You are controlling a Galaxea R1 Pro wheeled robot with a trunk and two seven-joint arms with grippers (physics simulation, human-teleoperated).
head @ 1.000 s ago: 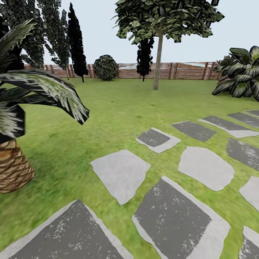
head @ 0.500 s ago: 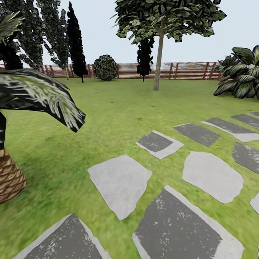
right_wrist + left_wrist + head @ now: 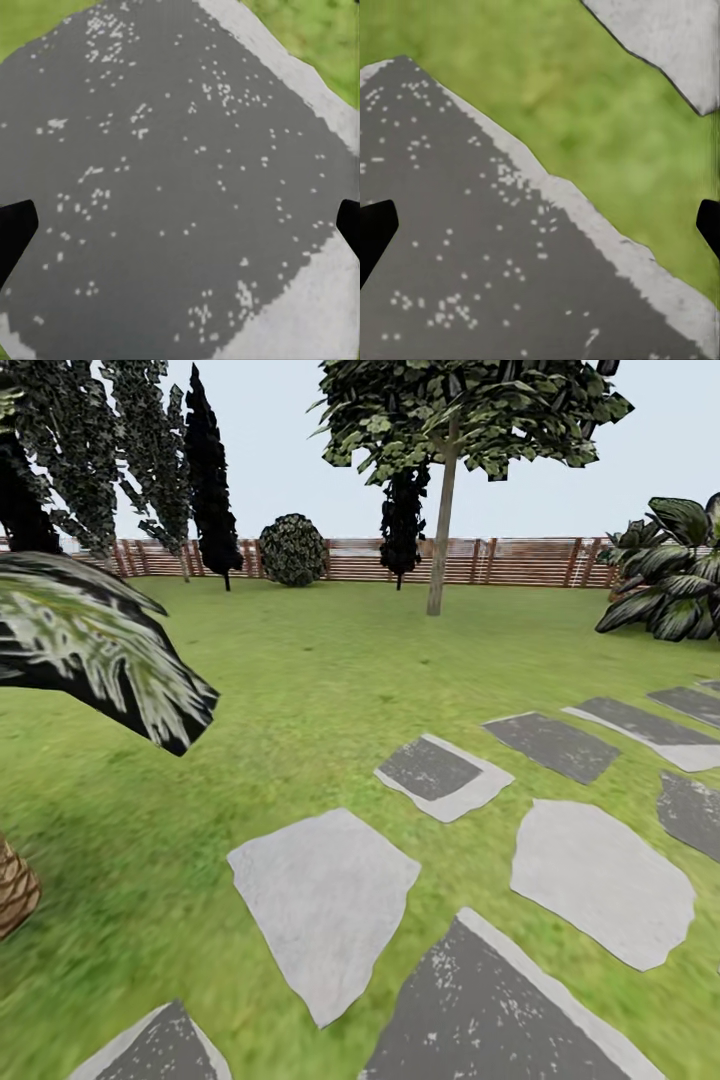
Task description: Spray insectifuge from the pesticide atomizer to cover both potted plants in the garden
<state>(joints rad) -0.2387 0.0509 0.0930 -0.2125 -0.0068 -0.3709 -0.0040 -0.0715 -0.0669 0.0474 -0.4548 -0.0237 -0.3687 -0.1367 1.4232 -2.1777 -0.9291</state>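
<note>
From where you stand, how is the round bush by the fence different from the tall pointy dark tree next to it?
The round bush is short and ball-shaped; the pointy tree is tall and narrow, rising far above the fence. The bush looks speckled green; the tree looks almost black. Both stand on the lawn at the fence.

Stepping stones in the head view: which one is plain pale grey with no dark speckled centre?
Two are: the pale stone left of centre and the pale stone to its right. The others have dark speckled centres with light borders.
</note>
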